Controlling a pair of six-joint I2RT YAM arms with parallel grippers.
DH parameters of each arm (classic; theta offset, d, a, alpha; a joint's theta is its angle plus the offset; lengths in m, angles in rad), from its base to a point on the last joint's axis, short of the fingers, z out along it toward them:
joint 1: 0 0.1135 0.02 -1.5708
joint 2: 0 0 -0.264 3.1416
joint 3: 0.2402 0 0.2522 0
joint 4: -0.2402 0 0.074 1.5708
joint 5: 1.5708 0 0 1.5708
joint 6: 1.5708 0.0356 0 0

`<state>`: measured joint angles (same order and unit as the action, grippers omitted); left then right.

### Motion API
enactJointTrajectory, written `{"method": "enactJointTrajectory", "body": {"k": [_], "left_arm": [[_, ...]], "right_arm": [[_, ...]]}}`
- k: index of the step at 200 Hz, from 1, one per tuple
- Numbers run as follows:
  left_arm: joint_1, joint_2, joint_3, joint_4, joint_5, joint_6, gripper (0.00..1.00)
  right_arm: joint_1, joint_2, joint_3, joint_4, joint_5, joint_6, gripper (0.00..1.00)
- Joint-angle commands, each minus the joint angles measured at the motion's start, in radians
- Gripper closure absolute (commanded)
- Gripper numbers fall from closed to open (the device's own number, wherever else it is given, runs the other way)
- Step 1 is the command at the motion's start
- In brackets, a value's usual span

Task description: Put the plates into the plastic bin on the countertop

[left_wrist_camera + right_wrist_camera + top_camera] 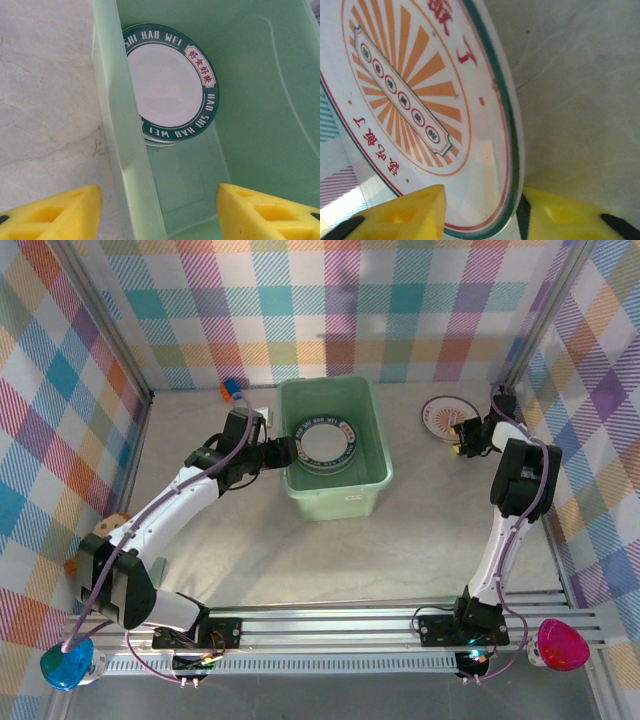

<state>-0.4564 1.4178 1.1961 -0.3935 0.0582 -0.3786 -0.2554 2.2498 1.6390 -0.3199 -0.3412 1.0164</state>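
The mint-green plastic bin [335, 480] stands mid-countertop [430, 530] with a stack of teal-rimmed plates [325, 445] inside. My left gripper [285, 453] is open at the bin's left wall [120, 150]. One yellow finger [55, 215] is outside it and the other [265, 210] inside, near the top plate [170, 85]. At the back right lies a plate with orange rays [440, 418]. My right gripper [462, 435] is closing on that plate's rim [512, 150]: one finger [410, 215] on its face, the other [565, 215] against the outer edge.
A small orange and blue object [232, 390] lies at the back left corner. Another orange-brown item [105, 528] sits by the left wall. Plaid walls close the back and sides, and aluminium rails [340, 625] run along the front.
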Motion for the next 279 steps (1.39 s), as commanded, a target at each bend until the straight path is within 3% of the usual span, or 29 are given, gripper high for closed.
{"method": "enactJointTrajectory", "body": {"k": [1, 61, 152, 209, 279], "left_arm": [[0.004, 0.011, 0.034, -0.015, -0.002, -0.012, 0.38], [0.004, 0.013, 0.037, -0.016, -0.002, -0.017, 0.38], [0.004, -0.018, 0.010, -0.001, 0.003, -0.025, 0.38], [0.004, -0.087, -0.037, 0.022, 0.003, -0.029, 0.38], [0.003, -0.155, -0.099, 0.062, 0.017, -0.058, 0.38]], "right_arm": [[-0.004, 0.051, 0.035, 0.036, 0.046, 0.009, 0.63], [-0.004, 0.067, 0.032, 0.040, 0.042, 0.025, 0.81], [-0.005, -0.016, -0.061, 0.054, 0.030, 0.021, 0.94], [-0.002, -0.183, -0.229, 0.134, 0.000, 0.070, 1.00], [0.008, -0.492, -0.427, 0.205, 0.008, 0.111, 1.00]]}}
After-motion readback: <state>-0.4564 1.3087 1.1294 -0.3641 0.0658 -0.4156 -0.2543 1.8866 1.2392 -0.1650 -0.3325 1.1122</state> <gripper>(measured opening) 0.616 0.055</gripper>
